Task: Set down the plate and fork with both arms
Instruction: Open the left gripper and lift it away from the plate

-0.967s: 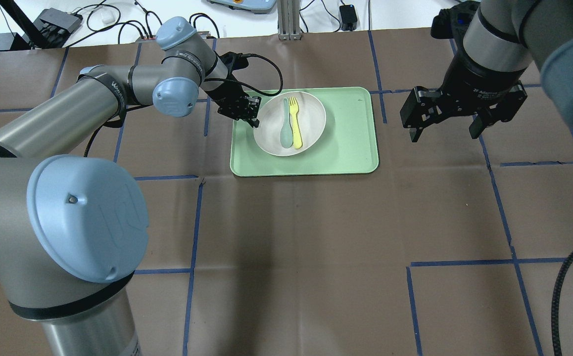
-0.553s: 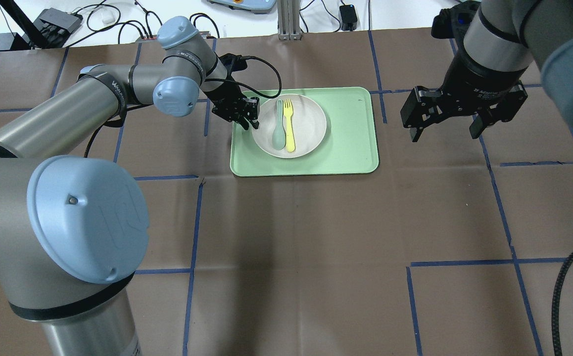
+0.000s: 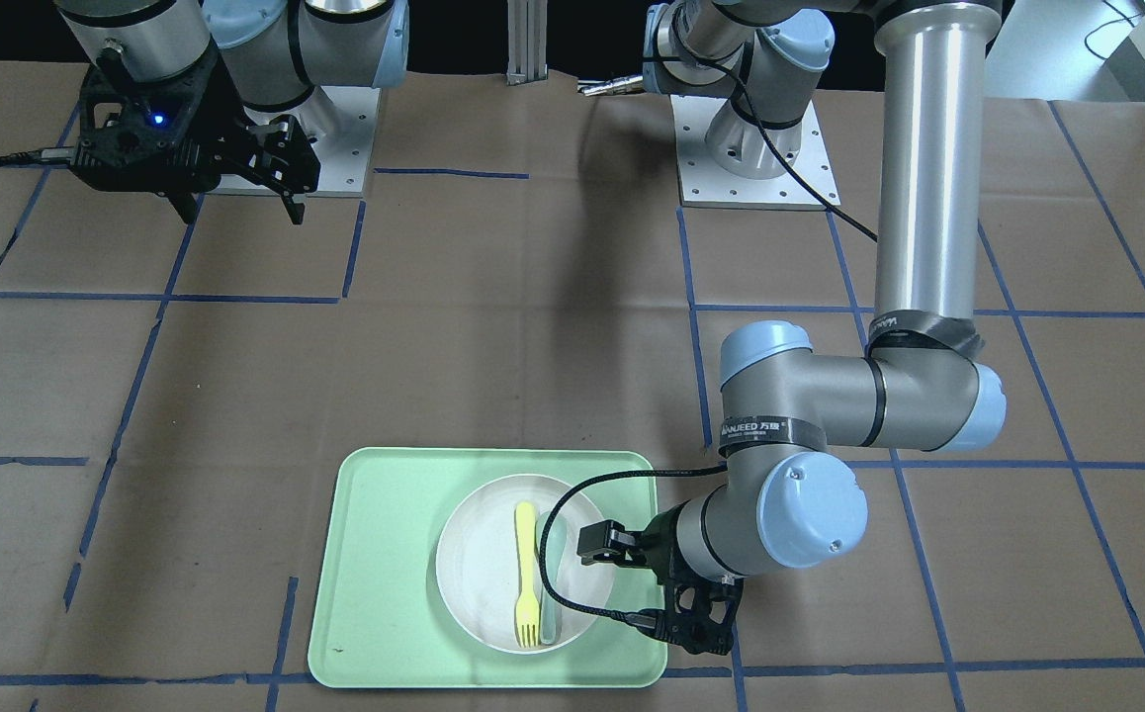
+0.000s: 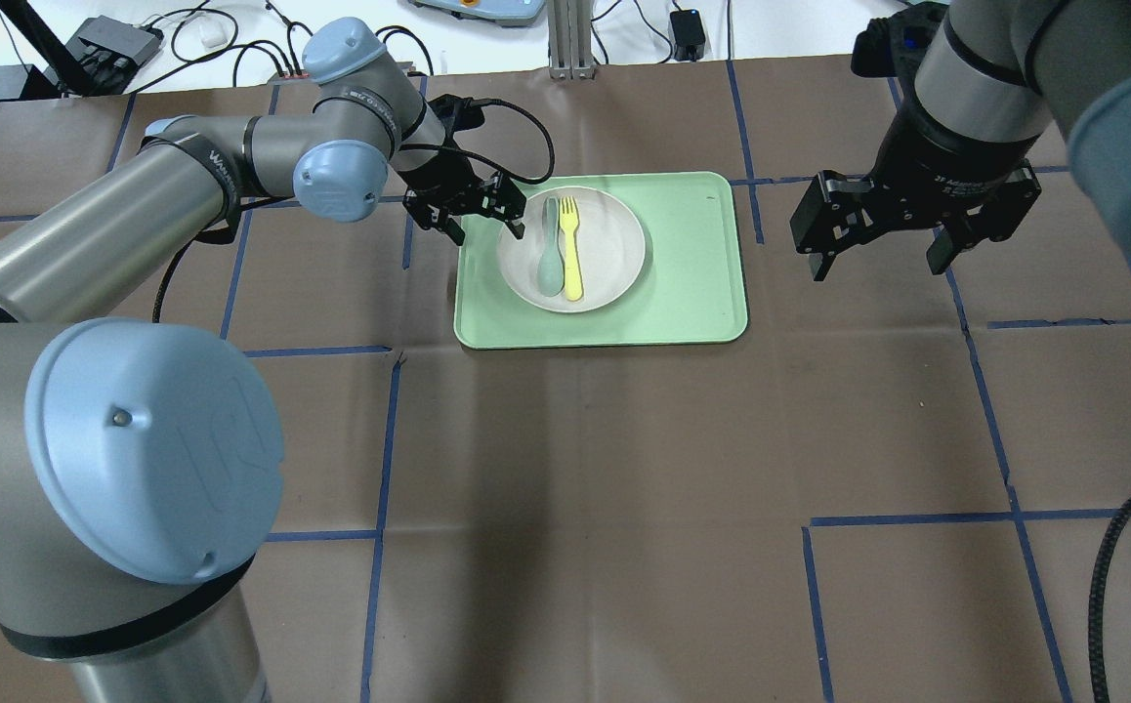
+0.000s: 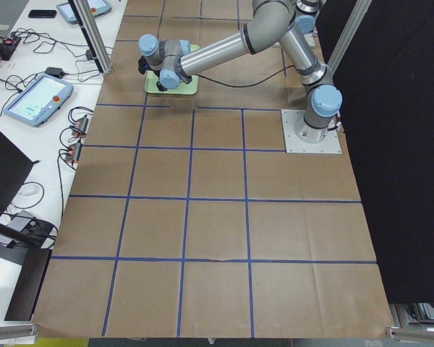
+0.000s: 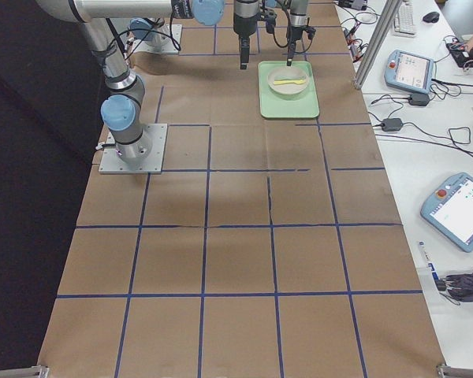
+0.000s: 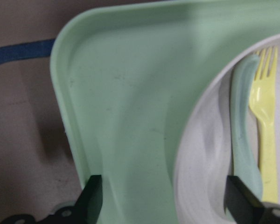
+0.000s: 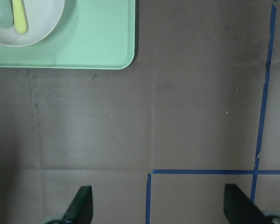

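Left tool (image 4: 484,225): fingers apart, straddling the plate (image 4: 614,249) rim at 9 o'clock.
Right tool (image 4: 876,266): fingers apart, empty, above the table (image 4: 624,488).
Plate: on the mint-green tray (image 4: 692,293).
Fork (image 4: 572,249): on the plate, beside the spoon (image 4: 550,249).

Tray (image 4: 683,293) was mint-green, plain. Plate (image 4: 616,244) on tray was off-white, plain rim. Fork (image 4: 572,256) was pale yellow. Spoon (image 4: 550,252) was grey-green. Table (image 4: 624,488) around tray was brown paper, crossed by dark-blue tape lines in grid. Arms (image 4: 116,234) were silver-grey, with black bands and light-blue joint caps (image 4: 336,190). Left gripper (image 4: 485,227) and right gripper (image 4: 876,266) were black. Blue light (image 3: 155,120) glowed on right gripper.
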Tool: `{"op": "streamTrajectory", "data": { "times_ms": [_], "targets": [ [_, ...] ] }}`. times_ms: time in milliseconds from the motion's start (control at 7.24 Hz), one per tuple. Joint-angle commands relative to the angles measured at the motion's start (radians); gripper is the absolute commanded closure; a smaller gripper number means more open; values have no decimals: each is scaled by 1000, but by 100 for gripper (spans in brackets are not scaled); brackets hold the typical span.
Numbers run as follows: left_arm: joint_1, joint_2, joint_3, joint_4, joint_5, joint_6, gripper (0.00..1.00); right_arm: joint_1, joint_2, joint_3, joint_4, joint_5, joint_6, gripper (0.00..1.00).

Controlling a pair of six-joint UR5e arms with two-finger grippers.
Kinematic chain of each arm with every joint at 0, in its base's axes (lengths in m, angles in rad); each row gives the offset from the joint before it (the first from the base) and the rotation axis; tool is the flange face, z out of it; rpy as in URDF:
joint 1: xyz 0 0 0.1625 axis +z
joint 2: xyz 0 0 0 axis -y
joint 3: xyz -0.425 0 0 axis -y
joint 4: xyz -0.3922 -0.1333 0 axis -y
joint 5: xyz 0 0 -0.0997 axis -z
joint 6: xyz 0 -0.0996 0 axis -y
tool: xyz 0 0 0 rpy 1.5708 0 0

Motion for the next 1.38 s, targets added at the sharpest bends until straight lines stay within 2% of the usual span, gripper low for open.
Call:
{"op": "streamTrajectory", "data": {
  "times_ms": [0, 276, 414, 829, 1105, 1243],
  "targets": [
    [4, 134, -27, -96, 147, 12, 1, -2, 4, -1, -2, -5, -1, 0],
    [25, 333, -47, -359, 235, 14, 1, -4, 6, -4, -2, -12, -1, 0],
    [25, 434, -70, -462, 325, -1, 1, -4, 6, -7, -5, -10, 0, 0],
    [25, 664, -154, -599, 335, -99, 1, -1, 46, -20, -8, 2, 14, 0],
    [28, 696, -154, -629, 320, -86, 1, 21, 127, -74, -40, 5, 25, 0],
    [27, 697, -157, -630, 332, -84, 1, 68, 176, -109, -51, 2, 29, 0]
  ]
}}
